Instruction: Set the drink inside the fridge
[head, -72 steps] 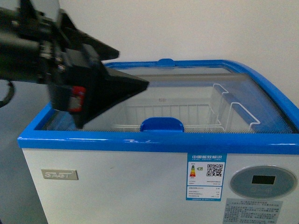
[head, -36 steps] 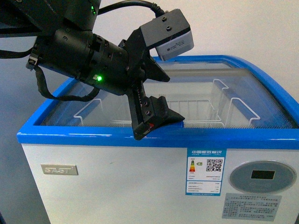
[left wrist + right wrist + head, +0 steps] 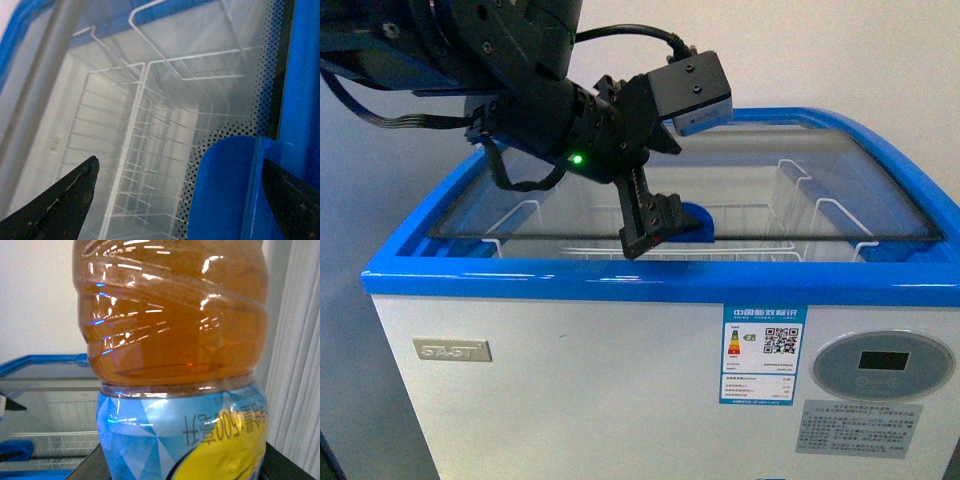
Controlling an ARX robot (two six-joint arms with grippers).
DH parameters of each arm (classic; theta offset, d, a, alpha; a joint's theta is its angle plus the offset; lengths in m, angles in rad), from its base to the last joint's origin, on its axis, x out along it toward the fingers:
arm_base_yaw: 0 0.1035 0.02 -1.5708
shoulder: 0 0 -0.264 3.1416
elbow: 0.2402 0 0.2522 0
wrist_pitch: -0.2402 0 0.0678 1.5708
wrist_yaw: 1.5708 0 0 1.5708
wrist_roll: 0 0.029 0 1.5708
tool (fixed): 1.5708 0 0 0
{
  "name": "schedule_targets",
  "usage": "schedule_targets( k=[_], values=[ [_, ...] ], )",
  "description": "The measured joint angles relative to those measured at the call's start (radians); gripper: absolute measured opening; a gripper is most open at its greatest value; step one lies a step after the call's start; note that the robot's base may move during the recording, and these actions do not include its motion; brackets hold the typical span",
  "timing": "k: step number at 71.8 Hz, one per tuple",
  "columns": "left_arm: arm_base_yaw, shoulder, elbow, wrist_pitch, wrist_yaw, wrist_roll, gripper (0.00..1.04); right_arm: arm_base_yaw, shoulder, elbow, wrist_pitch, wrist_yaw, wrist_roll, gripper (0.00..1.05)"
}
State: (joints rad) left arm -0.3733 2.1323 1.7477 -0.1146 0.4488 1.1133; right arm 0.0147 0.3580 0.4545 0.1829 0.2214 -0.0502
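The fridge, a white chest cooler with a blue rim, carries its curved glass top, and through the glass only white wire baskets show inside. The left gripper hangs low over the glass beside the lid's blue handle. In the left wrist view its two dark fingers are spread wide with nothing gripped; the handle lies in the gap between them, nearer one finger, and I cannot tell whether anything touches. Whether the lid leaves a gap along the front rim is also unclear. The drink bottle, holding amber liquid above a light blue and yellow label, fills the right wrist view, well apart from the fridge seen far behind it; its cap and base are cut off. The right gripper looks closed on it, with dark parts against both sides of the label, mostly out of frame. The cooler's display panel is too blurred to read.
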Motion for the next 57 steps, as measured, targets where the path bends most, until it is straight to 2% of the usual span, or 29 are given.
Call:
schedule_targets(
  k=[17,25,32,44,52,57],
  values=[
    [-0.002,0.211,0.317,0.124,-0.185,0.01,0.97,0.0,0.0,0.0,0.0,0.0,0.0,0.39],
    [0.0,0.362,0.542,0.225,-0.336,0.013,0.97,0.0,0.0,0.0,0.0,0.0,0.0,0.39],
    [0.002,0.388,0.586,0.296,-0.408,-0.009,0.97,0.0,0.0,0.0,0.0,0.001,0.0,0.39],
    [0.009,0.281,0.462,0.34,-0.474,-0.2,0.97,0.0,0.0,0.0,0.0,0.0,0.0,0.39],
    [0.012,0.119,0.24,0.358,-0.475,-0.377,0.97,0.0,0.0,0.0,0.0,0.0,0.0,0.39],
    [0.018,-0.05,0.013,0.362,-0.452,-0.55,0.97,0.0,0.0,0.0,0.0,0.0,0.0,0.39]
  ],
)
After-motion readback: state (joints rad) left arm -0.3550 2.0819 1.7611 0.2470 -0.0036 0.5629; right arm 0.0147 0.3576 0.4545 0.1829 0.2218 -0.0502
